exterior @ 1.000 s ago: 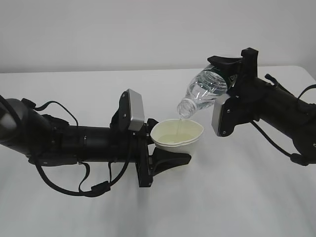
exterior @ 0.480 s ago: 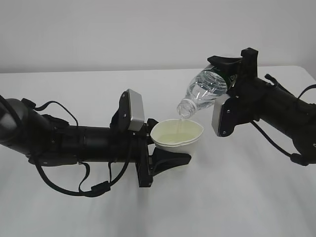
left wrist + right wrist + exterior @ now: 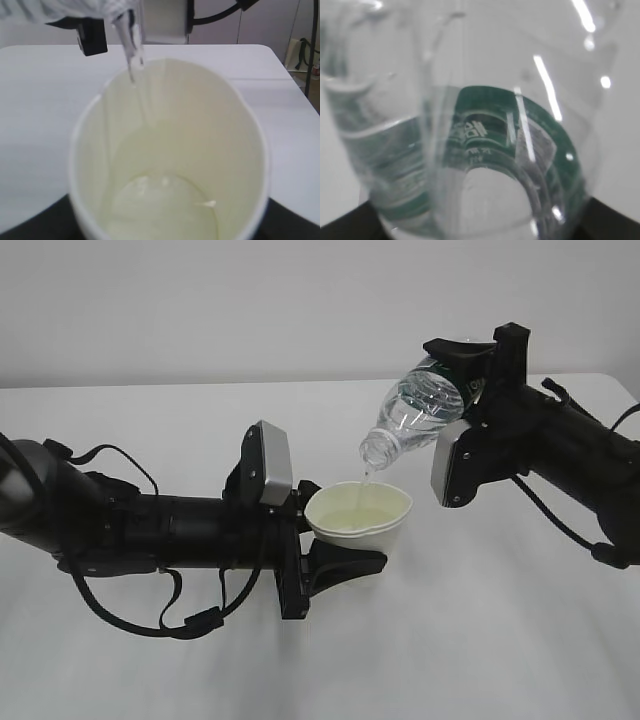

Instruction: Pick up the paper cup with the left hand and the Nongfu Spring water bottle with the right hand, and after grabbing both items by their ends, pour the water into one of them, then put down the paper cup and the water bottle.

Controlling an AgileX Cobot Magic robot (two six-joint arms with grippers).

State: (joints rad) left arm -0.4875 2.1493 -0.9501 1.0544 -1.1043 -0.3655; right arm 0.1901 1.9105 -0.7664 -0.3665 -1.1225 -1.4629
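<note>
The paper cup (image 3: 359, 514) sits mid-scene above the white table (image 3: 480, 640), mouth up and squeezed slightly oval, clamped around its body by the left gripper (image 3: 335, 552). A thin stream of water (image 3: 134, 55) runs in over the rim at about eleven o'clock and pools in the bottom. At the cup's one o'clock, the Nongfu Spring water bottle (image 3: 415, 412) tilts neck-down, its open mouth just above the rim. The right gripper (image 3: 462, 365) grips the bottle's upper, rear end.
</note>
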